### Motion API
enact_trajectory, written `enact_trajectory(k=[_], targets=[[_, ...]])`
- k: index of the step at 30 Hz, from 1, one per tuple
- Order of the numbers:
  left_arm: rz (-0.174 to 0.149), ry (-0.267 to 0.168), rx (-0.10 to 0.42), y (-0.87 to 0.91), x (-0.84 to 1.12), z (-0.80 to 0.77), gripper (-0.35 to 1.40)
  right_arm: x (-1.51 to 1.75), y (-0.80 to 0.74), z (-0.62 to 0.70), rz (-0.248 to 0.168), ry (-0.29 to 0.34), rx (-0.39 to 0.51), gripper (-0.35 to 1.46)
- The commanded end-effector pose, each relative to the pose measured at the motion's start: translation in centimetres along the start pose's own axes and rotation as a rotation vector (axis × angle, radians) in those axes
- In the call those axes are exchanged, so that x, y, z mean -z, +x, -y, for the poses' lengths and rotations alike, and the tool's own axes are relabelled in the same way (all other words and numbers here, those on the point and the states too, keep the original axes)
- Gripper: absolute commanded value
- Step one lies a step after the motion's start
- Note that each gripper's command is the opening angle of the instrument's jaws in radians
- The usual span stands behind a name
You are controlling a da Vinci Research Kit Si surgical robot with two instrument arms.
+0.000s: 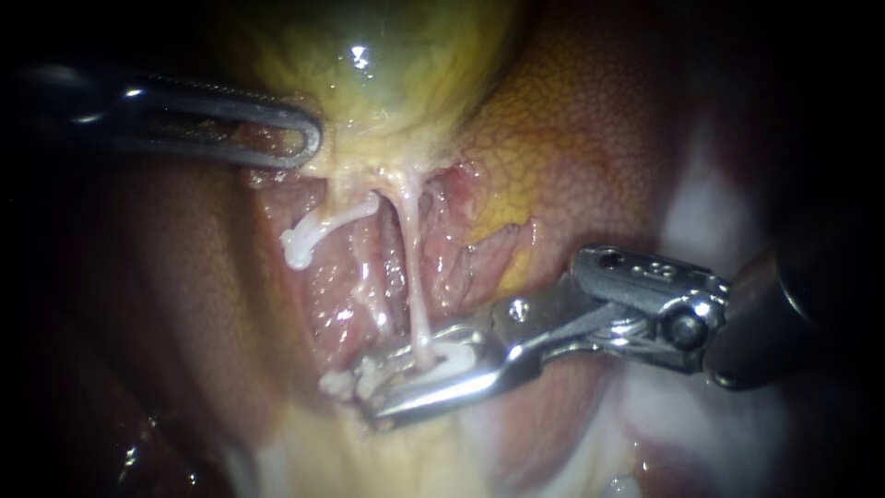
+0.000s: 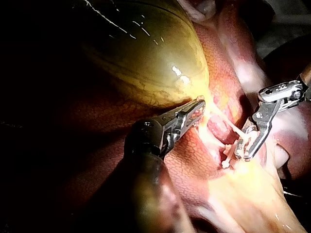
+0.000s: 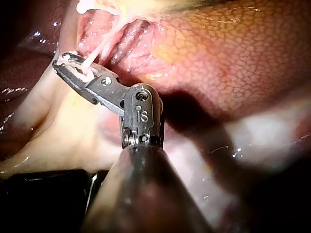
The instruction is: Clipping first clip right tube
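The yellow-green gallbladder (image 1: 387, 55) lies at the top, its neck held by my left instrument (image 1: 309, 143), whose jaws are shut on it. From the neck the thin pale right tube (image 1: 415, 277) runs down into my right instrument (image 1: 378, 397). Its jaws are closed on a white clip (image 1: 447, 364) that wraps this tube. The left tube (image 1: 318, 229) is a stump with a short white clip on it that curls away to the left. In the left wrist view my left instrument (image 2: 199, 106) grips the gallbladder's edge, with my right instrument (image 2: 245, 153) beyond it. The right wrist view shows my right instrument (image 3: 60, 62) around the tube (image 3: 95, 56).
Mottled orange-red liver (image 1: 572, 138) lies right of the tubes, with raw pink tissue (image 1: 350, 295) between and behind them. Pale yellowish fatty tissue (image 1: 369, 461) spreads below the right instrument's jaws. White clips sit at the jaw tips.
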Motion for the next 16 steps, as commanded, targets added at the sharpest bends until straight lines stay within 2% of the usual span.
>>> enact_trajectory(k=[1, 6, 16], targets=[[0.0, 0.0, 0.0, 0.0, 0.0, 0.0, -0.35, 0.01, -0.01, -0.01, 0.0, 0.0, 0.001, -0.35], [0.0, 0.0, 0.0, 0.0, 0.0, 0.0, -0.35, 0.04, -0.02, -0.03, -0.033, -0.068, 0.002, -0.35], [0.0, 0.0, -0.001, 0.01, -0.01, -0.02, -0.35, 0.06, -0.03, -0.02, -0.033, -0.069, 0.002, -0.35]])
